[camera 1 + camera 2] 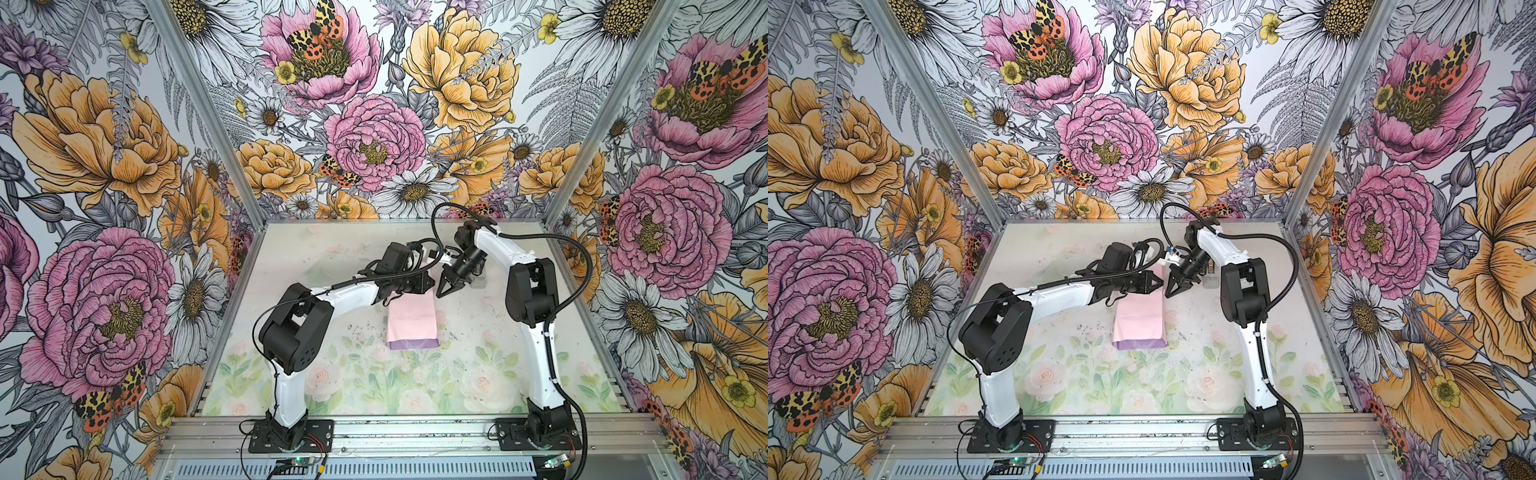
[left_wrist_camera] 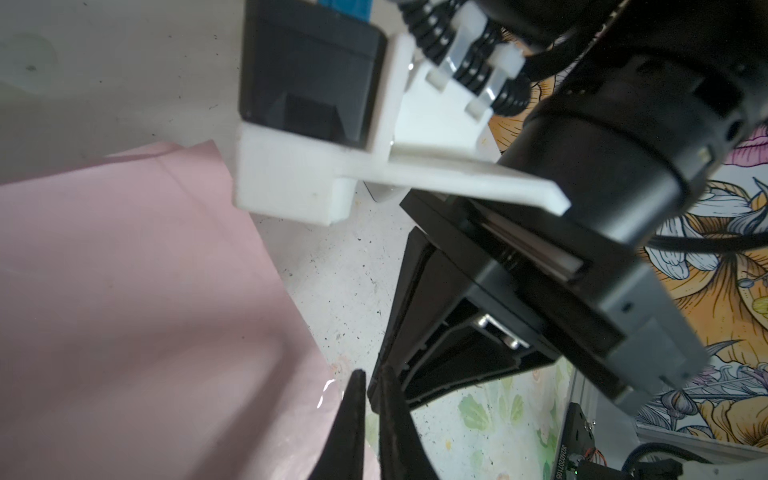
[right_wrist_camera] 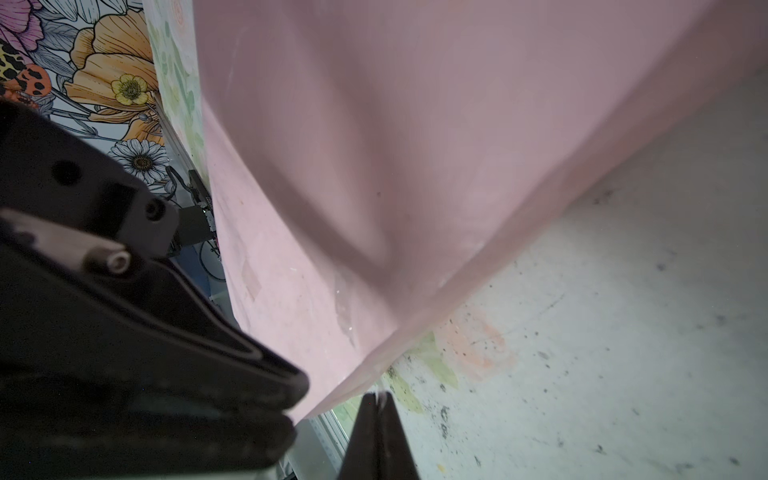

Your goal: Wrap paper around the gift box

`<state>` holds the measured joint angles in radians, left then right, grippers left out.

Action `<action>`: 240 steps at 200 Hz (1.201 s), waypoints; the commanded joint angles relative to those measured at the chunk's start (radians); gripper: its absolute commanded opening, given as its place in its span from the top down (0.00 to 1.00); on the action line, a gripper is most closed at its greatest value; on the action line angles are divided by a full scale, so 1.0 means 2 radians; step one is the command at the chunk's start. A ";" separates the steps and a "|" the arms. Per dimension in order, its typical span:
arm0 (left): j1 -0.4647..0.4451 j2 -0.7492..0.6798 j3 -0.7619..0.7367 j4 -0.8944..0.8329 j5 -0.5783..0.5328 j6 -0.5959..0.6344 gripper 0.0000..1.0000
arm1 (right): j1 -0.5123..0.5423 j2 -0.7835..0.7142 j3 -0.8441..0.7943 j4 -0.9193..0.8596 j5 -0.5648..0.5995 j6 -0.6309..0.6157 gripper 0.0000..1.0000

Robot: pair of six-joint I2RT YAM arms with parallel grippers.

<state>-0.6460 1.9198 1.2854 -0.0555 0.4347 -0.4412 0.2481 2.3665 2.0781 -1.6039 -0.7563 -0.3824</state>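
The paper (image 1: 411, 320) (image 1: 1140, 320) lies folded into a long packet at the table's middle, pale pink face up, with a lilac strip (image 1: 411, 344) along its near end. The gift box is hidden. My left gripper (image 1: 433, 286) (image 2: 372, 372) hovers at the packet's far right corner, closed down to a thin slit with nothing in it. My right gripper (image 1: 439, 294) (image 3: 379, 395) is shut, tip to tip with the left one just off that corner. A small pale glint sits at its tips, and I cannot tell what it is. The pink paper (image 3: 415, 145) fills the upper middle of the right wrist view.
A small grey tape dispenser (image 1: 1209, 279) stands behind the right gripper. Shiny clear tape (image 3: 343, 307) shows on the pink face near the corner. The floral table (image 1: 332, 374) is walled by metal frame posts and patterned panels. Both arm bases sit on the front rail (image 1: 415, 432).
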 commanded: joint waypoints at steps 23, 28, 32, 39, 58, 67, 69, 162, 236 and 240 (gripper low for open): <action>-0.005 0.010 0.024 -0.002 -0.010 0.008 0.90 | 0.002 0.009 0.013 0.007 -0.008 -0.001 1.00; -0.005 0.011 0.025 -0.003 -0.011 0.008 0.90 | 0.002 0.009 0.013 0.007 -0.009 -0.001 1.00; -0.005 0.012 0.026 -0.003 -0.011 0.008 0.90 | 0.002 0.009 0.013 0.007 -0.009 -0.001 1.00; -0.005 0.013 0.027 -0.004 -0.012 0.008 0.90 | 0.002 0.009 0.013 0.007 -0.009 -0.001 1.00; -0.005 0.016 0.029 -0.009 -0.017 0.008 0.90 | 0.003 0.010 0.013 0.007 -0.009 -0.001 1.00; -0.005 0.016 0.028 -0.012 -0.019 0.008 0.90 | 0.002 0.010 0.013 0.008 -0.008 -0.001 1.00; -0.005 0.016 0.028 -0.013 -0.019 0.008 0.90 | 0.002 0.010 0.013 0.007 -0.008 -0.001 1.00; -0.005 0.019 0.025 -0.035 -0.034 0.013 0.92 | 0.003 0.012 0.016 0.008 -0.009 0.000 1.00; -0.005 0.025 0.025 -0.037 -0.036 0.012 0.92 | 0.003 0.013 0.017 0.008 -0.008 0.001 1.00; -0.005 0.025 0.025 -0.037 -0.037 0.011 0.92 | 0.003 0.013 0.017 0.008 -0.008 0.000 1.00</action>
<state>-0.6506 1.9434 1.3243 -0.1261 0.3820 -0.4374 0.2481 2.3718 2.0808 -1.6039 -0.7563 -0.3824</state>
